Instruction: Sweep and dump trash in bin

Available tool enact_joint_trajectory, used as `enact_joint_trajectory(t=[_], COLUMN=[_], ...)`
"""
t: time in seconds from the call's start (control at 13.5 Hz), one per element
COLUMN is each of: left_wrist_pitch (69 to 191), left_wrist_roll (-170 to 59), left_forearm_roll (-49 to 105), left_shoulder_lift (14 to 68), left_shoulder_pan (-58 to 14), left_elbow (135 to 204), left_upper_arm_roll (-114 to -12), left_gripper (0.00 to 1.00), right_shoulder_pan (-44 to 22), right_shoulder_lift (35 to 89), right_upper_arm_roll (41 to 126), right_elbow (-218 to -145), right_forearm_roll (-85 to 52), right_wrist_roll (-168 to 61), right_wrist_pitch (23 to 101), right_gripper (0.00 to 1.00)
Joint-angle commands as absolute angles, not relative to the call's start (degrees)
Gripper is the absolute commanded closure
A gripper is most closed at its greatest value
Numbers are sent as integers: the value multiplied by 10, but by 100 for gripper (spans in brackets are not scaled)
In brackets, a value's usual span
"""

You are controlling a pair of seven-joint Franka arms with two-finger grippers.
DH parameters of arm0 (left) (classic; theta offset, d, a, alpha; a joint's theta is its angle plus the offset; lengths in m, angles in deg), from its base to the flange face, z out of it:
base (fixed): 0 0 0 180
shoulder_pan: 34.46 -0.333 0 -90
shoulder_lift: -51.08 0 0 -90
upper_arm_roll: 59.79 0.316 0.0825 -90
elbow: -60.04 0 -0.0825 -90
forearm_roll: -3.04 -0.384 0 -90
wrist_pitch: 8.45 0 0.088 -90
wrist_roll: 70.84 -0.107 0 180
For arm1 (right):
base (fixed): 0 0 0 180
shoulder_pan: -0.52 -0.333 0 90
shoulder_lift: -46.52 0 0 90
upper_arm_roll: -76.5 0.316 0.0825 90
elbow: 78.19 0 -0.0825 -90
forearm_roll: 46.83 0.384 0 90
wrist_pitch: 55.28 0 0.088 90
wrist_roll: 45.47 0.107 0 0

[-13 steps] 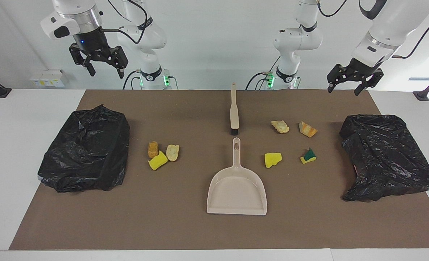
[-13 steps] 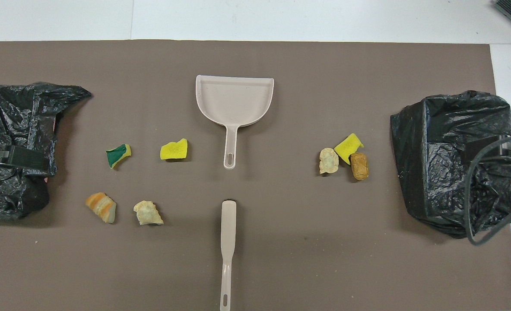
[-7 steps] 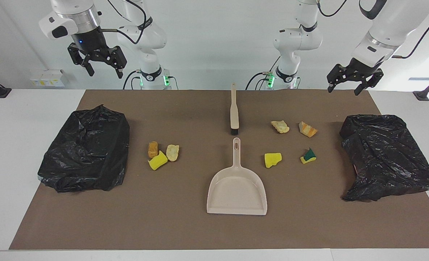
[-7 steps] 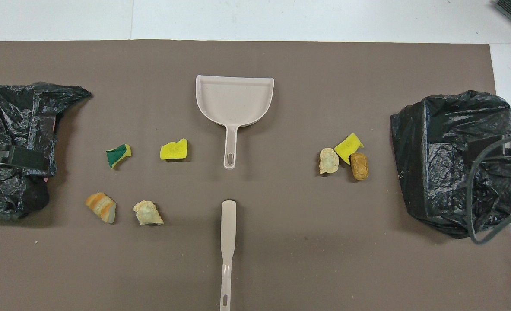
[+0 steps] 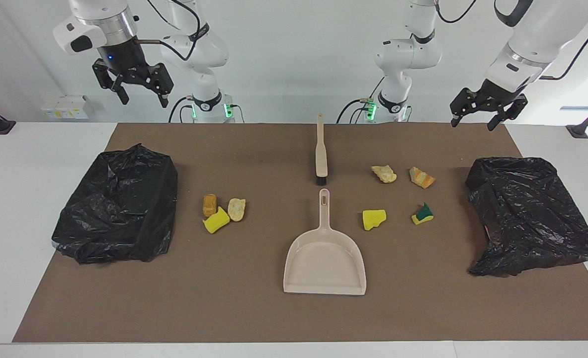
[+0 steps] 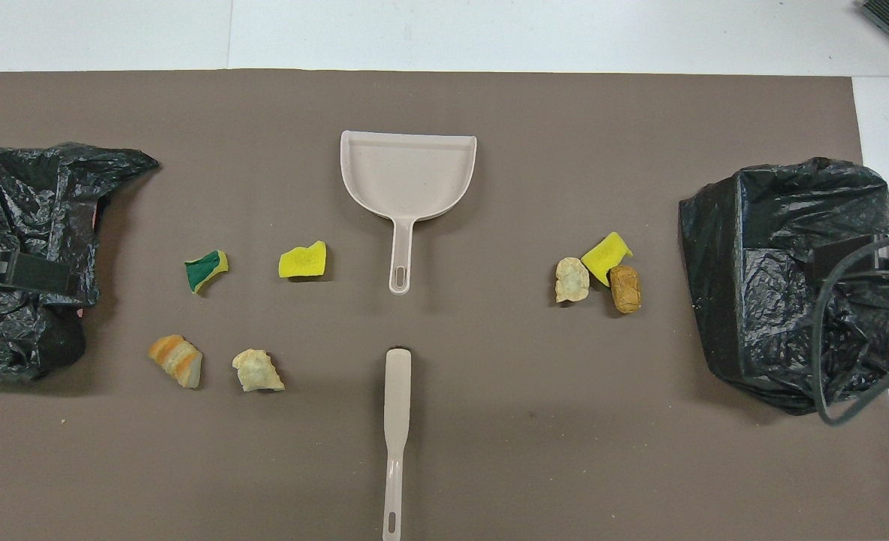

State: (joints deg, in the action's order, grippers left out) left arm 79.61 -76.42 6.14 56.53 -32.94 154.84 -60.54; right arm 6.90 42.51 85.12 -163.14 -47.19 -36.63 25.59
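While both arms hang raised with nothing held, seven scraps of trash lie around the dustpan (image 5: 324,261) on the brown mat (image 5: 274,318).

With the dustpan as landmark: its handle points toward the robots, and the brush (image 5: 320,151) lies just past the handle's tip, nearer the robots, bristles facing it. Toward the left arm's end lie a yellow sponge piece (image 5: 374,219), a green-and-yellow sponge (image 5: 423,214), a tan chunk (image 5: 384,173) and an orange chunk (image 5: 421,177); a black-bagged bin (image 5: 527,214) stands at that end. Toward the right arm's end a brown chunk (image 5: 210,204), a yellow sponge (image 5: 216,221) and a pale chunk (image 5: 236,209) cluster touching, with a second bagged bin (image 5: 117,204) at that end. The left gripper (image 5: 477,121) and right gripper (image 5: 142,97) both show fingers spread wide. No readable writing appears.
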Motion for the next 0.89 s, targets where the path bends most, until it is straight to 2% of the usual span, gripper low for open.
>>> enact_joint_trajectory(t=[0.0, 0.3, 0.59, 0.82], left_wrist_pitch=[805, 811, 841, 915], left_wrist_roll=[-776, -769, -690, -588], left_forearm_roll=[66, 63, 64, 65], left_shoulder_lift=[570, 571, 577, 609], left_shoulder_pan=[-337, -297, -195, -106], left_elbow=[1546, 1571, 1628, 1713], left_upper_arm_roll=[-604, -629, -633, -633], left_gripper=[0, 0, 0, 0], right_shoulder_pan=[76, 77, 68, 43], right_shoulder_lift=[425, 425, 440, 478], right_upper_arm_roll=[853, 853, 855, 860], right_elbow=[-1629, -1630, -1630, -1628], right_forearm_roll=[-461, -461, -466, -470], right_wrist_roll=[-379, -376, -375, -353], right_wrist_pitch=[258, 265, 285, 338], right_gripper=[0, 0, 0, 0])
